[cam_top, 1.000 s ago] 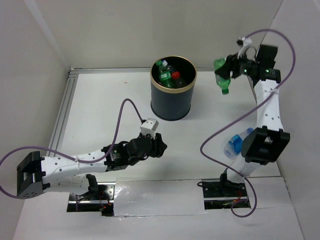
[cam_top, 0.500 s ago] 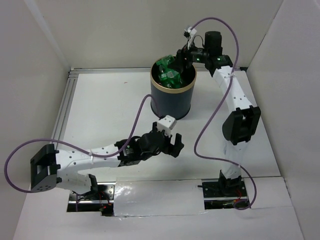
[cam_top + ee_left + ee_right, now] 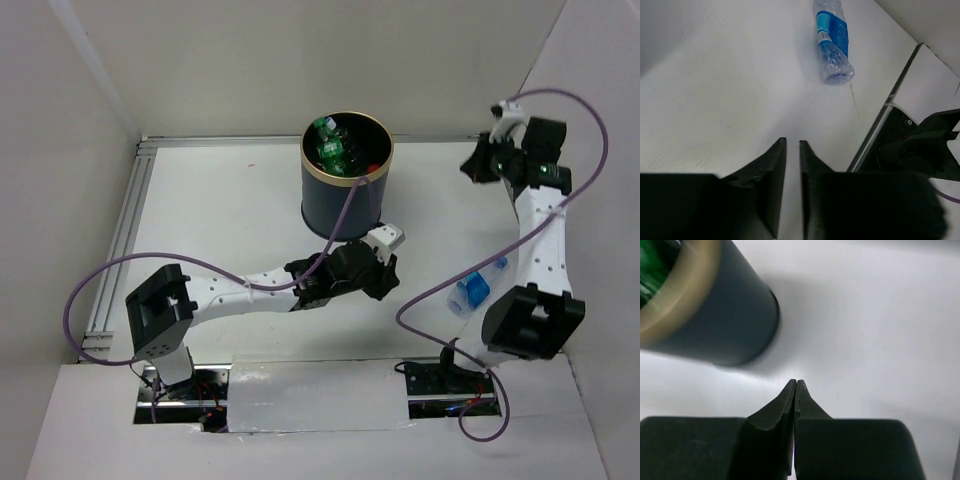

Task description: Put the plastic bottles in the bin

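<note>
Left gripper (image 3: 792, 142): the two dark fingers (image 3: 774, 170) stand nearly together with only a thin slit between them, and nothing is held. The tips hang over bare white table (image 3: 715, 90). Ahead of them and apart lies a clear blue bottle (image 3: 834, 42) with a blue label, on its side, its base turned toward the wrist camera. In the overhead view this bottle rests on the table's right side, close to the right arm's lower links and well apart from the bin (image 3: 345, 205).

Right gripper (image 3: 796, 382): the fingers are pressed tip to tip and hold nothing. It is above the table to the right of the bin, near the far right corner.

The bin stands upright at the far middle of the table. Inside its tan rim are several green bottles (image 3: 330, 150) and a red cap (image 3: 373, 167). The exact count cannot be told. The left arm's purple cable (image 3: 345, 212) crosses in front of the bin wall.
</note>
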Available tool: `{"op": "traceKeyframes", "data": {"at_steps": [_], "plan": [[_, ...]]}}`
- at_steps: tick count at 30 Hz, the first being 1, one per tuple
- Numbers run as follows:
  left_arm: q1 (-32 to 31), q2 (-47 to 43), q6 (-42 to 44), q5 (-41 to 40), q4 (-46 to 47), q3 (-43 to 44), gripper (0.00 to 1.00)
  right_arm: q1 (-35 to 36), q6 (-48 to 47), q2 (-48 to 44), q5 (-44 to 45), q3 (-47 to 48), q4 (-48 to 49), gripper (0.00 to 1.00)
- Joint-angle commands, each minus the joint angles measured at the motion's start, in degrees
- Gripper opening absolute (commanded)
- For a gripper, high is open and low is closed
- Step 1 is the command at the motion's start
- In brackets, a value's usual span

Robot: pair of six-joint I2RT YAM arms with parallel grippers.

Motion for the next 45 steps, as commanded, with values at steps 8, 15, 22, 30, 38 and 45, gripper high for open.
{"op": "traceKeyframes", "data": {"at_steps": [8, 15, 22, 30, 38, 45], "plan": [[1.29, 0.28, -1.32, 4.91, -2.58, -0.76, 0.74, -11.84, -1.58, -12.6, 24.57, -26.03, -14.75, 0.79], [1.81, 0.28, -1.85, 5.62, -4.43, -1.29, 0.74, -18.25, 0.54, -9.1, 31.19, -30.87, -11.33, 1.0], [1.81, -1.2, -2.99, 4.48, -5.04, -2.16, 0.75, -21.07, 2.38, 2.68, 28.72, -33.23, -7.72, 1.0], [1.81, -5.16, -5.54, 2.55, -3.28, -8.31, 0.75, -20.02, 4.41, 10.34, 24.69, -34.3, -5.25, 0.77], [1.81, -12.37, -5.54, 0.61, -3.28, -12.27, 0.74, -14.83, -8.6, 1.46, 5.34, -24.19, -13.87, 0.0], [0.58, -23.07, -5.54, -3.96, -4.33, -16.13, 0.74, -9.22, -20.58, -4.6, -21.62, -2.32, -11.36, 0.0]]}}
